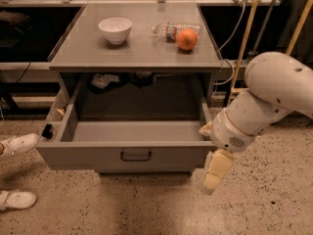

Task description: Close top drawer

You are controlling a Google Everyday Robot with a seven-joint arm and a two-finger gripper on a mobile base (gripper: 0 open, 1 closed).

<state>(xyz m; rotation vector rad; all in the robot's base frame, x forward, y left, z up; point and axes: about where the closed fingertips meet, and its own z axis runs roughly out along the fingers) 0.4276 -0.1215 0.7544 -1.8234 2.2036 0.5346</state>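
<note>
The top drawer is a wide, deep grey metal drawer, pulled far out from under the grey table. Its tall plain front panel has a small dark loop handle at the centre. The inside of the drawer looks bare except for a few dark items at the back. My gripper hangs from the white arm just outside the drawer's front right corner, pointing down toward the floor, close to the front panel's right end.
A white bowl, a plastic bottle and an orange sit on the table top. A person's white shoes are on the floor at the left. Wooden poles and cables stand at the right.
</note>
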